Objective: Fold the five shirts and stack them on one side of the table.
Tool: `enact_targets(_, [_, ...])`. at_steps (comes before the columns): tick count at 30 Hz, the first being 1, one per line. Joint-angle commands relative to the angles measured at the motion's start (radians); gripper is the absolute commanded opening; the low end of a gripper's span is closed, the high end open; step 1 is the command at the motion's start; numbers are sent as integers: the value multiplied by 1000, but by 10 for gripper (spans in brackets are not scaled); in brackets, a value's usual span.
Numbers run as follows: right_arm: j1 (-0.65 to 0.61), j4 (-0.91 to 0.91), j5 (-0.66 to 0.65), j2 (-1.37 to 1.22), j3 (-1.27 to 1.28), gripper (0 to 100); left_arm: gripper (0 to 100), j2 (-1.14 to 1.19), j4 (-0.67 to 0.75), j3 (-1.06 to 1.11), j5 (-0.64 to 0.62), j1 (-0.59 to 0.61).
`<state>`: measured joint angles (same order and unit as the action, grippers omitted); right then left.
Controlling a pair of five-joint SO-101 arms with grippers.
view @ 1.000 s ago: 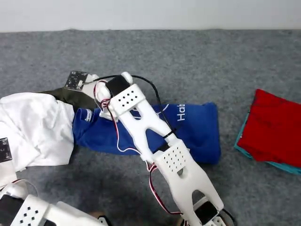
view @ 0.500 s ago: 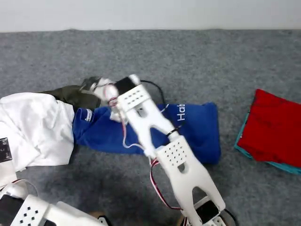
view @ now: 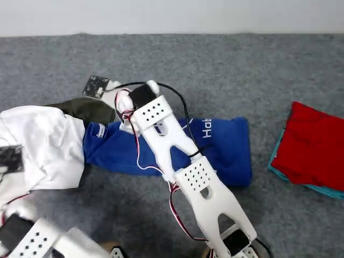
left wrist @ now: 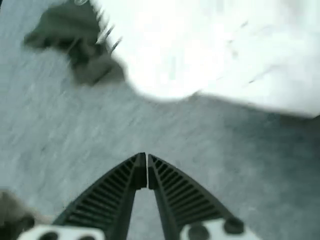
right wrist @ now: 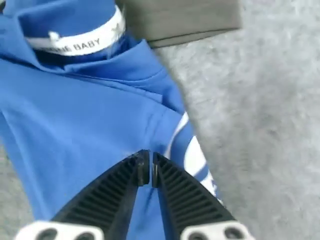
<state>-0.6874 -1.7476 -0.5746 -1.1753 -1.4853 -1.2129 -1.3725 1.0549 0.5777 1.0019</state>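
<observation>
Red shirt (view: 317,145), teal shirt (view: 273,165): found stacked. Blue shirt (right wrist: 75,125) under the right gripper (right wrist: 146,169), white shirt (view: 43,145), olive shirt (view: 88,110): not yet stacked. Right gripper and left gripper (left wrist: 147,172) were pressed together.

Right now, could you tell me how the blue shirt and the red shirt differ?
The blue shirt lies centrally as a long strip under the right arm; the red shirt sits off to the side, stacked on a teal shirt. Blue bears white print; red looks plain. Both lie flat.
</observation>
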Motion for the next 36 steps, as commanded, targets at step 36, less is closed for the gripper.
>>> enact_targets(36, [39, -48, 258, 355, 531, 20, 13, -605, 264, 628, -832, -704])
